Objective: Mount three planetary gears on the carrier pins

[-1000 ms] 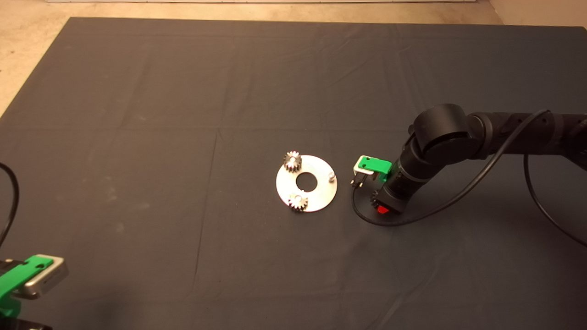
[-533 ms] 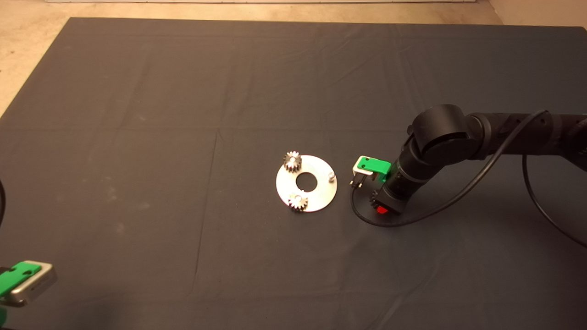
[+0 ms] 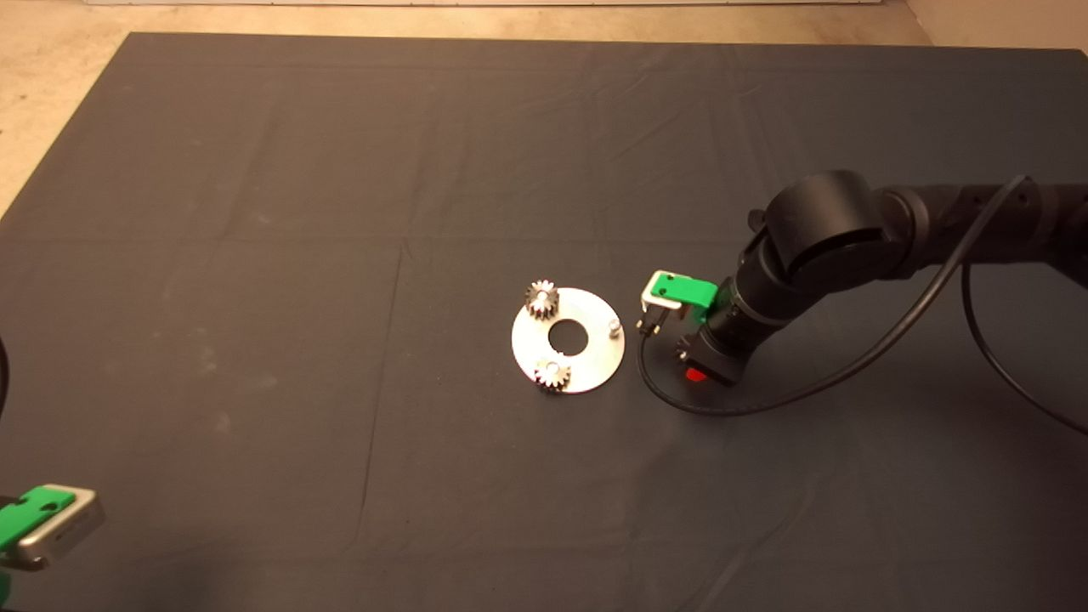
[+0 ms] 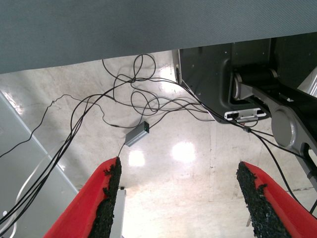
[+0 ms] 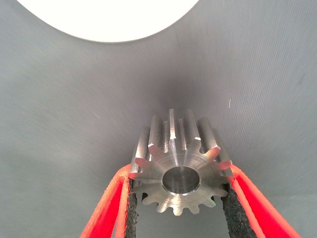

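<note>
The left gripper (image 4: 181, 198) waits at the table's near left corner, fingers spread. Left of the right gripper (image 3: 695, 367) lies a flat round silver disc (image 3: 586, 367) carrying two small toothed steel gears (image 3: 541, 298) and one bare silver pin (image 3: 612, 326). The right gripper pinches a third shiny spur gear (image 5: 181, 171) above the dark mat (image 3: 340, 170).
</note>
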